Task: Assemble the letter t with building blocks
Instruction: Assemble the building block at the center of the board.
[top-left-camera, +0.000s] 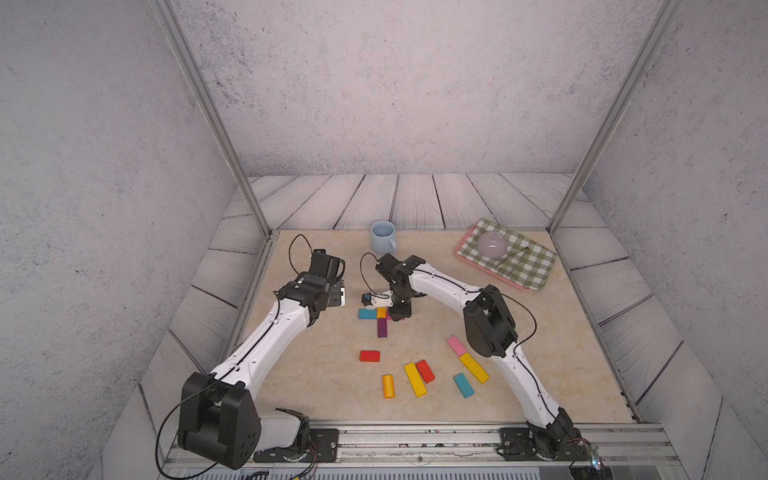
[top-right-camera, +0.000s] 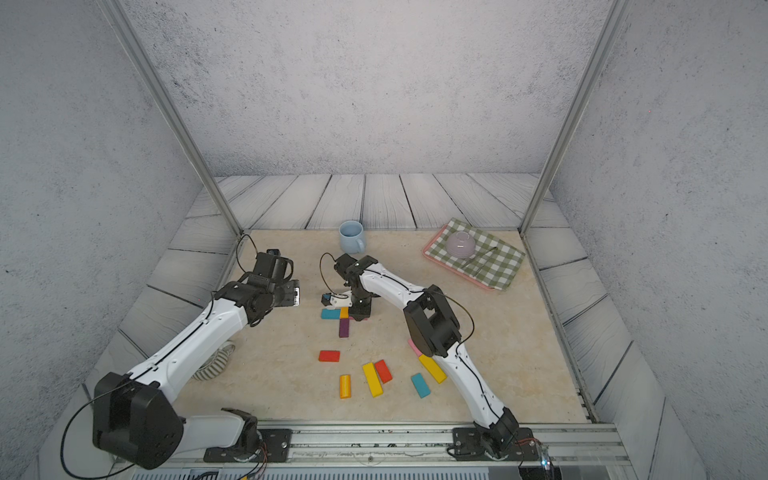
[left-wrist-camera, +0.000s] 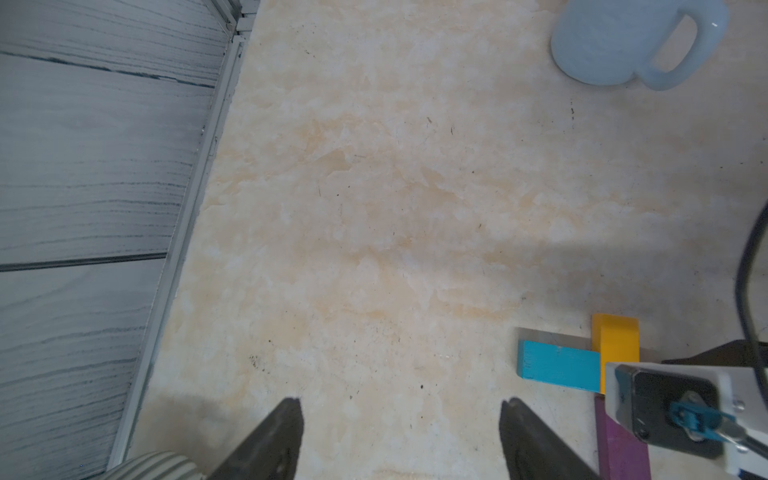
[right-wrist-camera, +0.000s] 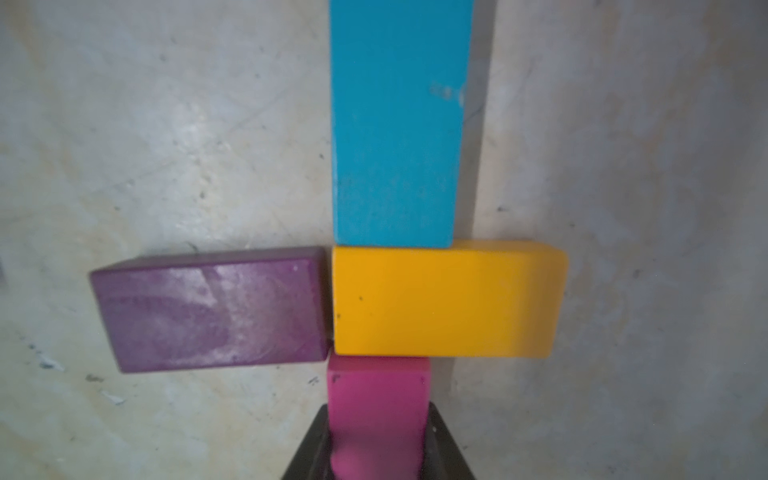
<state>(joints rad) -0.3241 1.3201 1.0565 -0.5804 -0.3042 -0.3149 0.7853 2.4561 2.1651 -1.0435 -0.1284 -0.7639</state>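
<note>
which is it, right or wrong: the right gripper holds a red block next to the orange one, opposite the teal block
Wrong on the colour. The right gripper holds a magenta block, not a red one; the right wrist view shows it. The rest stands: it sits next to the orange block, opposite the teal block.

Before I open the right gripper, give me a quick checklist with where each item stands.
1. Right gripper shut on the magenta block: ok.
2. Magenta block's end against the orange block: ok.
3. Magenta block in line with the teal block across the orange one: ok.
4. Magenta block flat on the table: cannot tell.
5. Purple block at the orange block's end, as the stem: ok.
6. Left gripper open, off to the side of the blocks: ok.
</note>
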